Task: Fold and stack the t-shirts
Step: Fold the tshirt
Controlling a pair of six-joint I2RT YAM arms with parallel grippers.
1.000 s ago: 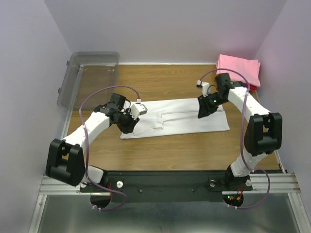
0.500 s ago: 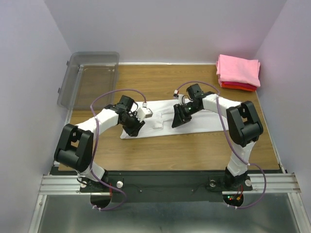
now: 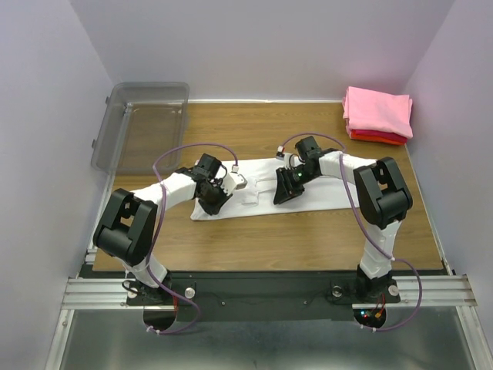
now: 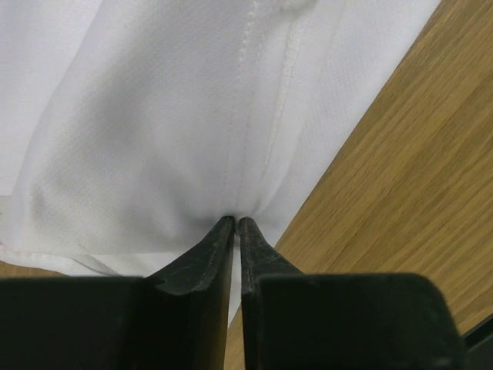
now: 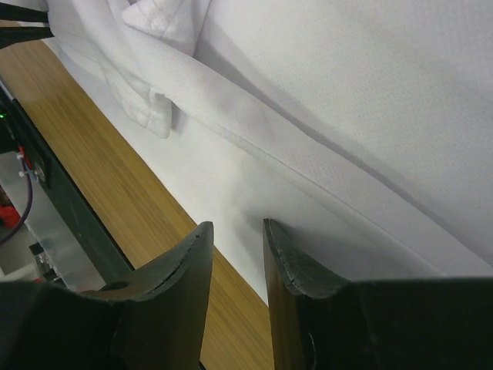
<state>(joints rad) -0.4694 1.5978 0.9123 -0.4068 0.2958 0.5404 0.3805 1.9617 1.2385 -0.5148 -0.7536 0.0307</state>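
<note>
The white t-shirt lies on the wooden table as a long folded strip, also seen in the left wrist view and the right wrist view. My left gripper is at the strip's left end, shut on a pinch of its hemmed cloth. My right gripper is low over the strip's middle near its front edge, jaws a little apart with nothing held between them. The pink t-shirt lies folded on the folded red t-shirt at the back right corner.
A clear grey plastic bin stands at the back left, partly over the table edge. The bare wooden table runs in front of the white shirt. Walls close in the left, right and back sides.
My right gripper has moved left from the strip's right end to its middle. My left gripper has shifted slightly right along the left end. The shirt's outline looks unchanged.
</note>
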